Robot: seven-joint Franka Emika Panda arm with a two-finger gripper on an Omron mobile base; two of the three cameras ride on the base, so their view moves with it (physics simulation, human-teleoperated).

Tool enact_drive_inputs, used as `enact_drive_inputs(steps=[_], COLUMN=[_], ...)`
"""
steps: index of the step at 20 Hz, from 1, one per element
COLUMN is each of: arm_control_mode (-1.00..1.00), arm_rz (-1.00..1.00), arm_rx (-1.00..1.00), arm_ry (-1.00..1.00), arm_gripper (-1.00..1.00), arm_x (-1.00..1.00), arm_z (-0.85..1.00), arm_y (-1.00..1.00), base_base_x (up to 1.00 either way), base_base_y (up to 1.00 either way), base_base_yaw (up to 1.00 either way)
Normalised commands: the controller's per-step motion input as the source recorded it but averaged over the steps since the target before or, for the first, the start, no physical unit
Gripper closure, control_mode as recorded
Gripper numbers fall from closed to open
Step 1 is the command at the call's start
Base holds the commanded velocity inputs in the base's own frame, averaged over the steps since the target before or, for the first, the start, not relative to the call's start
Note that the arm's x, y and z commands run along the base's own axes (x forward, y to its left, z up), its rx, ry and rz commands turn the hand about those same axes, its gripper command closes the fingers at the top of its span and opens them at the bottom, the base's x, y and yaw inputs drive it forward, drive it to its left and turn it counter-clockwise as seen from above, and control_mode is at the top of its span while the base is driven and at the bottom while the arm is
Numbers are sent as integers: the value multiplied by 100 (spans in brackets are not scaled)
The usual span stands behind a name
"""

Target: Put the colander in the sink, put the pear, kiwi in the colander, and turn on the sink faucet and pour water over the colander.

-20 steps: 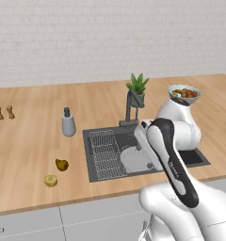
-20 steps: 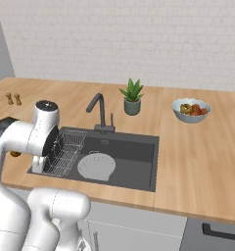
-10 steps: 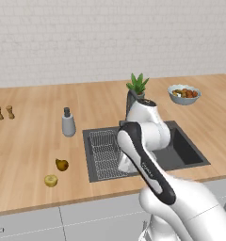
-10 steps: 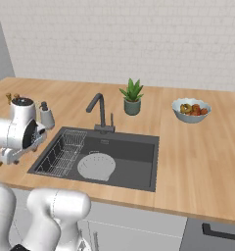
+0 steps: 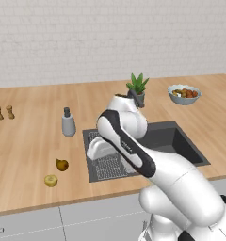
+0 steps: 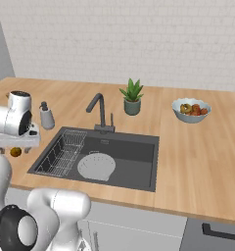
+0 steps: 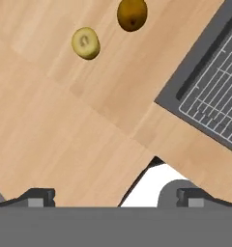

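The white colander (image 6: 96, 165) lies in the dark sink (image 6: 134, 169), just right of the wire rack (image 6: 62, 153). On the counter left of the sink lie the brownish pear (image 5: 62, 164) and, nearer the front edge, the cut kiwi (image 5: 51, 180). My gripper (image 5: 96, 150) hangs over the sink's left rim, a short way right of both fruits. In the hand view the kiwi (image 7: 86, 43) and pear (image 7: 132, 13) sit far ahead of the gripper (image 7: 115, 197), which is open and empty. The faucet (image 6: 100, 111) stands behind the sink with no water running.
A grey soap dispenser (image 5: 68, 123) stands behind the fruits. Two small shakers (image 5: 4, 112) are at the far left. A potted plant (image 6: 132, 97) and a fruit-filled bowl (image 6: 190, 109) stand behind and to the right of the sink.
The arm has swung left, from above the sink basin to its left rim near the fruits. The jaws stayed open. The colander has not moved.
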Motion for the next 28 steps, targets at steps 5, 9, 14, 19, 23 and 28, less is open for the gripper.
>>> enact_drive_inputs(steps=[5, 9, 14, 19, 23, 28], arm_control_mode=[-100, -100, -100, -100, -100, -100], arm_rz=[-50, -58, -41, -16, -7, -1], arm_rx=[-30, -30, -17, -5, 0, 0], arm_ry=[-15, -4, 19, 2, 0, -2], arm_gripper=[-100, -100, -100, -100, -100, -100], arm_x=[7, 28, 37, 33, 23, 23], arm_z=[-19, -18, -16, -9, -16, -23], arm_y=[66, 60, 31, 23, 20, 10], base_base_x=[0, 0, 0, 0, 0, 0], base_base_y=[0, 0, 0, 0, 0, 0], base_base_yaw=[0, 0, 0, 0, 0, 0])
